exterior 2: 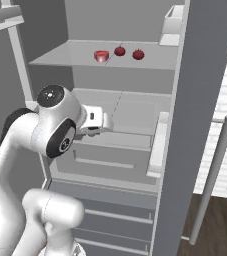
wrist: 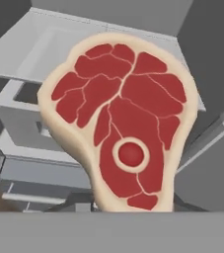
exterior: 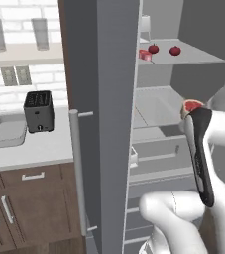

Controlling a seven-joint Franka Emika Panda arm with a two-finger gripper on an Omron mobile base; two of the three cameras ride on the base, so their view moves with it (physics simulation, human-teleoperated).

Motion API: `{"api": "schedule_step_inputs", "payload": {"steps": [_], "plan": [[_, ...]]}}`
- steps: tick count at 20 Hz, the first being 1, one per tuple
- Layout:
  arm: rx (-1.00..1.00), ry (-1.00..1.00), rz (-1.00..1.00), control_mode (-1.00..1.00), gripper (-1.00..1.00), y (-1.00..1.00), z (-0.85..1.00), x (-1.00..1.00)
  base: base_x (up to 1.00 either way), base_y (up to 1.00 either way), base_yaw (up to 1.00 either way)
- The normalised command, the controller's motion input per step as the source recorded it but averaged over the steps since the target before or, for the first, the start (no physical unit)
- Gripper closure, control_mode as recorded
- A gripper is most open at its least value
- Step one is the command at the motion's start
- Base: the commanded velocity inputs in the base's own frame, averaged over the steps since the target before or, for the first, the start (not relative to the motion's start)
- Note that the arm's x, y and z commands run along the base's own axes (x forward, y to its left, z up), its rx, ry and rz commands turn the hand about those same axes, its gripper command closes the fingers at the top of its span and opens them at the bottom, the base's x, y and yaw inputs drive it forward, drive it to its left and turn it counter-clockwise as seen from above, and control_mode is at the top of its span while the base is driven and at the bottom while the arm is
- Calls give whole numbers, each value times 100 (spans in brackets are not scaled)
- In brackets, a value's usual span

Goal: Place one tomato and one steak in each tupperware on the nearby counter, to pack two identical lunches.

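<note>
So the gripper (wrist: 128, 210) is clamped on a raw steak (wrist: 121, 118), held up in front of the open fridge (exterior 2: 135, 125). On the fridge's upper shelf (exterior: 183, 57) sit two tomatoes (exterior: 153, 48) and another steak (exterior: 144, 54). The counter (exterior: 29, 149) is left of the fridge.

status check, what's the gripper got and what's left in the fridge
Gripper shut on steak, in front of the open fridge. Second steak and two tomatoes on upper fridge shelf. Fridge door stands between arm and counter.
</note>
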Motion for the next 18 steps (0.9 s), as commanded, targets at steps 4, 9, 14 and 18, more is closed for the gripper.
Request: {"api": "schedule_step_inputs", "payload": {"steps": [4,9,14,18], "plan": [[0,-25,-9,-100,100,6,51,-74,0,0,0],[0,-25,-3,-100,100,0,41,-90,0,0,0],[0,0,0,100,100,0,0,0,-100,12,0],[0,0,0,100,100,0,0,0,-100,74,0]]}}
